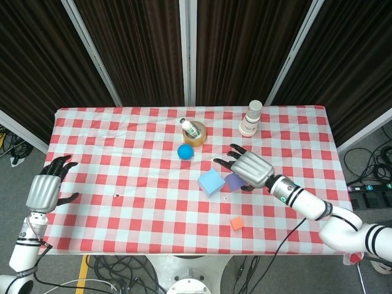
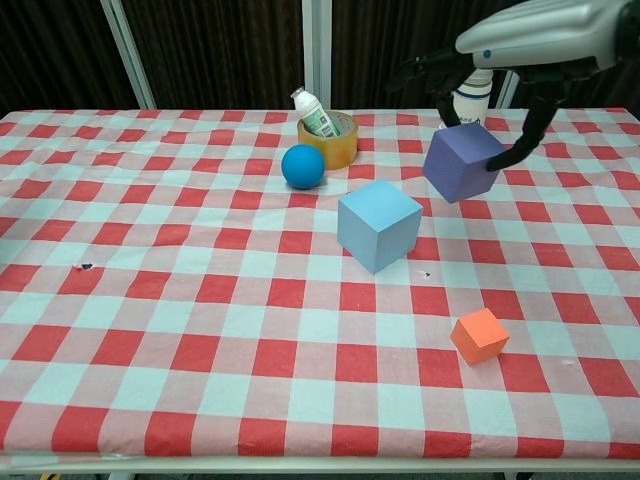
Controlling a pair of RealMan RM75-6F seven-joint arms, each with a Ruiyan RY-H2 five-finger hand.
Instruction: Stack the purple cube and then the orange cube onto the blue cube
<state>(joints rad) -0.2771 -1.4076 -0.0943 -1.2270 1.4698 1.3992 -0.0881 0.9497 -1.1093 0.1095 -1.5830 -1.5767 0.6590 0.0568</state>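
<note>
My right hand (image 2: 530,40) (image 1: 248,168) holds the purple cube (image 2: 462,162) (image 1: 233,181) in the air, pinched between thumb and fingers, up and to the right of the light blue cube (image 2: 378,225) (image 1: 210,182). The blue cube sits on the cloth near the table's middle. Nearer the front edge, to the right, lies the small orange cube (image 2: 479,336) (image 1: 237,223). My left hand (image 1: 46,187) hangs off the table's left edge, fingers apart and holding nothing; the chest view does not show it.
A blue ball (image 2: 302,166) (image 1: 185,152) lies behind the blue cube. A tape roll (image 2: 330,142) with a small bottle (image 2: 313,111) leaning in it stands further back. A stack of paper cups (image 2: 471,90) (image 1: 251,119) stands at the back right, behind my right hand.
</note>
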